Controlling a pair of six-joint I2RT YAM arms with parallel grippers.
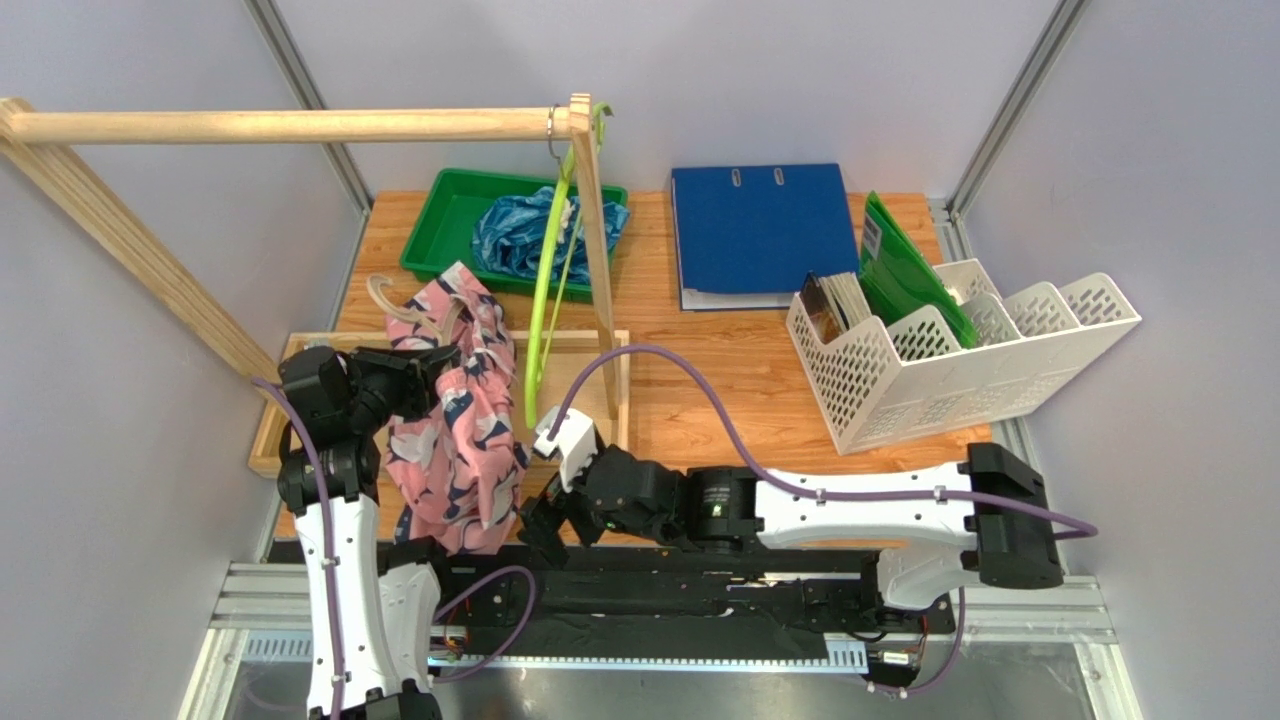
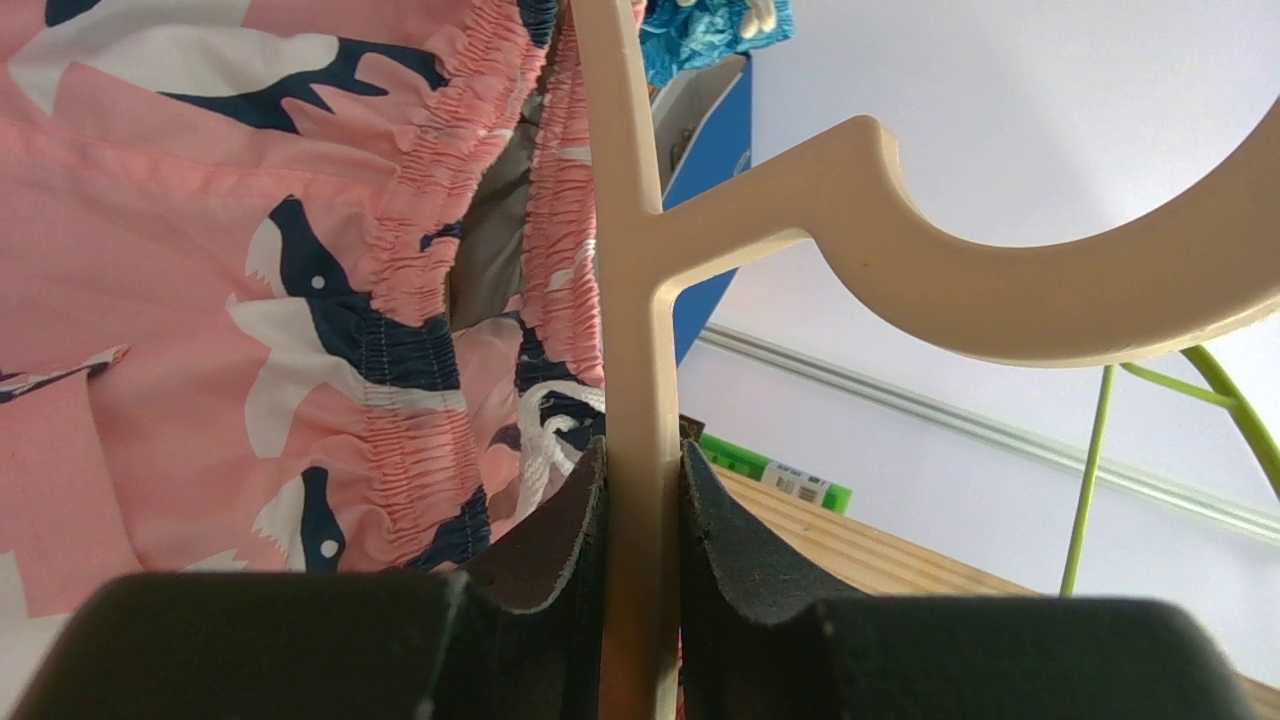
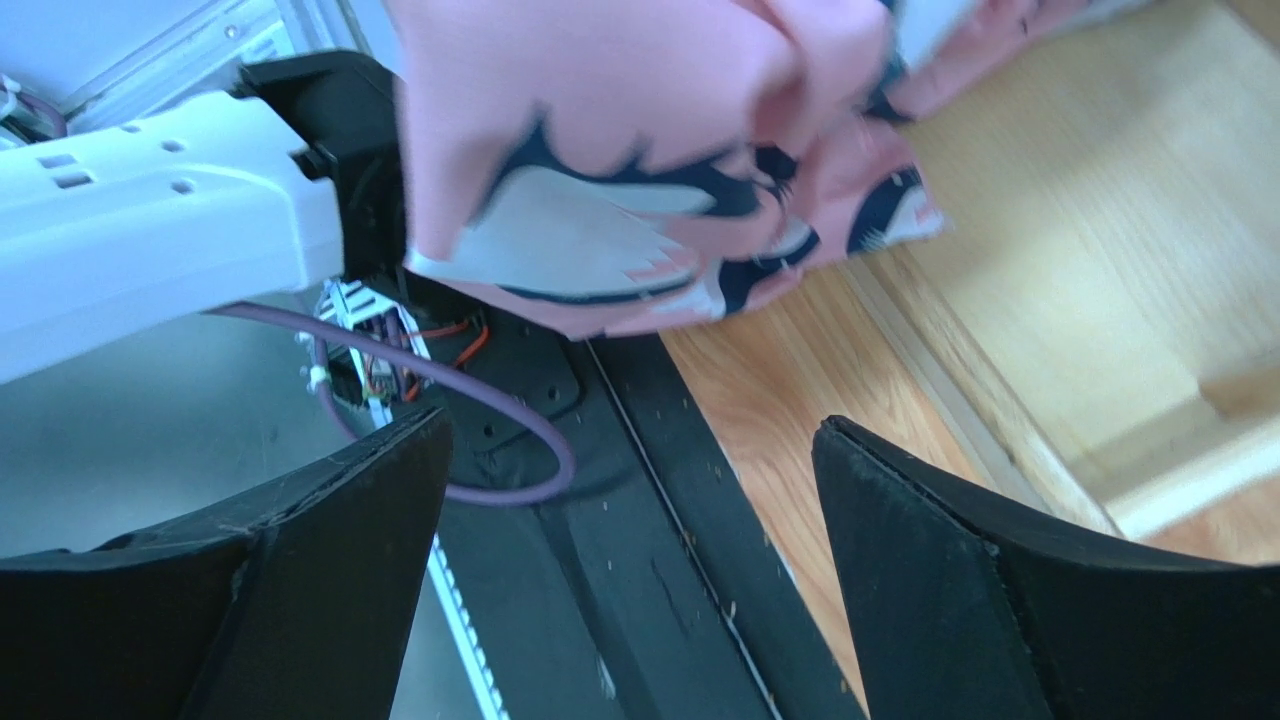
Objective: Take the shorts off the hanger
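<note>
Left gripper (image 2: 643, 495) pinches the hanger (image 2: 932, 225) tight; right gripper (image 3: 631, 510), gaping wide near the pink shorts (image 3: 601, 90), should grab the hem, pull down.

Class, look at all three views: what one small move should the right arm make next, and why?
Probably advance the right gripper to the hem of the pink shorts and close on it. Its jaws stand open with the hanging fabric just ahead, while the left gripper is shut on the cream hanger, steadying it for a pull.
</note>
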